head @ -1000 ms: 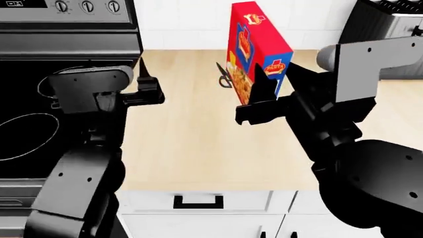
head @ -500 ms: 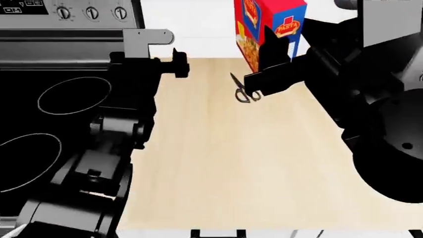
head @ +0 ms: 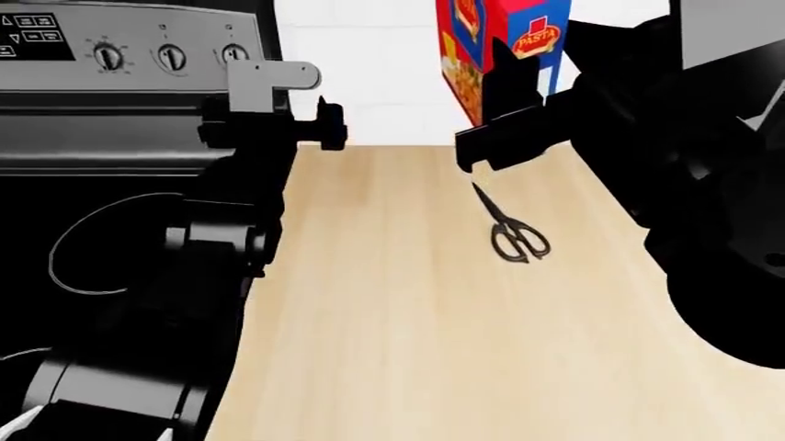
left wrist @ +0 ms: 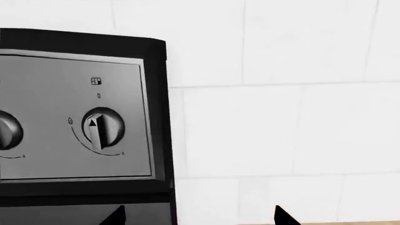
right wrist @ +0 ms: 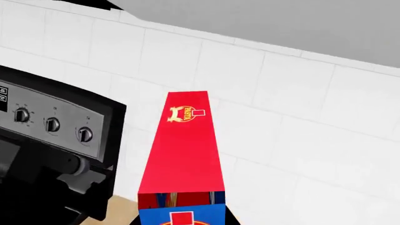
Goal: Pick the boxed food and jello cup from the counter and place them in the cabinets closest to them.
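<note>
The boxed food [head: 466, 55], blue with a red top, is held upright above the back of the pale-wood counter [head: 392, 322], clear of its surface. My right gripper [head: 525, 87] is shut on it, one finger on each broad side. In the right wrist view the box's red top [right wrist: 184, 145] points away from the gripper [right wrist: 182, 221], toward the tiled wall. My left gripper [head: 329, 124] is open and empty, raised beside the stove's control panel [left wrist: 75, 117]; its two tips [left wrist: 284, 216] stand wide apart. The jello cup is out of view.
Black scissors [head: 509, 230] lie on the counter below the held box. The black stove [head: 98, 239] with its knobs [head: 172, 57] fills the left side. A white tiled wall [head: 368, 64] runs behind the counter.
The right gripper has lifted the boxed food higher off the counter. The left gripper has risen toward the stove's control panel. The head view has shifted, and the scissors now show lower.
</note>
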